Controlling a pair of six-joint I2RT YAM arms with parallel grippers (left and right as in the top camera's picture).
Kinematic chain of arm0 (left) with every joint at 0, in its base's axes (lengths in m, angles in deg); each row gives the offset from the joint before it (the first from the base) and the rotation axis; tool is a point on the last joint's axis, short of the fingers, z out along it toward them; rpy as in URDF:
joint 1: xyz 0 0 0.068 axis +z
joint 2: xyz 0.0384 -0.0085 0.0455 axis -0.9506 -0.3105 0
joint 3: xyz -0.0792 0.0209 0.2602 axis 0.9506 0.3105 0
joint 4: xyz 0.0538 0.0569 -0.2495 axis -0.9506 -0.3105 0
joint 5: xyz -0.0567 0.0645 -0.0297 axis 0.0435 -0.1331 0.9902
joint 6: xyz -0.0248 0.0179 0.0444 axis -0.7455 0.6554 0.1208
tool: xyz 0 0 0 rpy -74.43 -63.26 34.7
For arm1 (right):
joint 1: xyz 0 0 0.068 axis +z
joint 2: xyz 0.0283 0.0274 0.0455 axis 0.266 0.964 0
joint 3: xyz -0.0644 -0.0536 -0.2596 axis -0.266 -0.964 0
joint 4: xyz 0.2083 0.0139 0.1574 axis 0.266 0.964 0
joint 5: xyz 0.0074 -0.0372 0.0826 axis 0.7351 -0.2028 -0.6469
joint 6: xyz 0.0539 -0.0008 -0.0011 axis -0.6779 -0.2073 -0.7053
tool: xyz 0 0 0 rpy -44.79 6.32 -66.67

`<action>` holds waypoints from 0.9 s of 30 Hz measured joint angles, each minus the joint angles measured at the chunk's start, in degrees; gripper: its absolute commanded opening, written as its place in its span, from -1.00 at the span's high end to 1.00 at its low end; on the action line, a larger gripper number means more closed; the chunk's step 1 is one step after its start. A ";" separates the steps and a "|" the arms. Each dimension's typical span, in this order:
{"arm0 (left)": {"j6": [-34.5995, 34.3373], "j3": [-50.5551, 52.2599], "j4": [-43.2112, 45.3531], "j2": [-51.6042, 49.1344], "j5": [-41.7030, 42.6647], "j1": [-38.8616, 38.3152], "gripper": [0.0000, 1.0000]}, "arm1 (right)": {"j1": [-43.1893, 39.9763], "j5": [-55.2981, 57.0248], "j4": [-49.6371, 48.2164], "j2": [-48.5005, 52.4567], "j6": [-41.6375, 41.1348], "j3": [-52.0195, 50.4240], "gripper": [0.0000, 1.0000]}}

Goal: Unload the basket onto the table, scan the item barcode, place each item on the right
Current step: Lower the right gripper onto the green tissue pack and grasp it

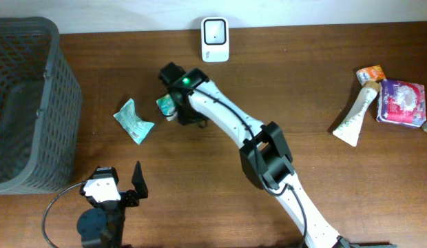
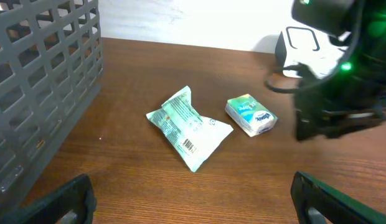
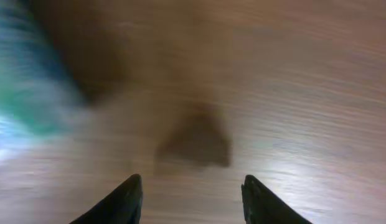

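Right gripper (image 3: pixel 192 182) low over the table (image 3: pixel 292 93), jaws apart with bare wood between them, gripping nothing. The tissue pack (image 2: pixel 251 114), which I take to be the item, lies just beside it, outside the jaws. Left gripper (image 2: pixel 193 190) spread wide and empty near the front edge. Scanner (image 1: pixel 215 39) stands at the far edge, not far off. Risks, as I judge them: shutting here would catch air, or clip the pack's corner and skid it toward the green pouch (image 2: pixel 188 127). The wrist view is smeared, so alignment is unsure. A pack lifted wrong face out would hide its code from the scanner. Writing: the pouch shows a barcode (image 2: pixel 189 146), digits too small to read. The pack's blue script is unreadable.
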 measured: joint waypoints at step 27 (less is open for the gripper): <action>0.00 0.00 -0.02 0.00 -0.02 0.00 -0.98 | -0.61 -23.28 -22.99 0.57 -7.96 6.88 0.10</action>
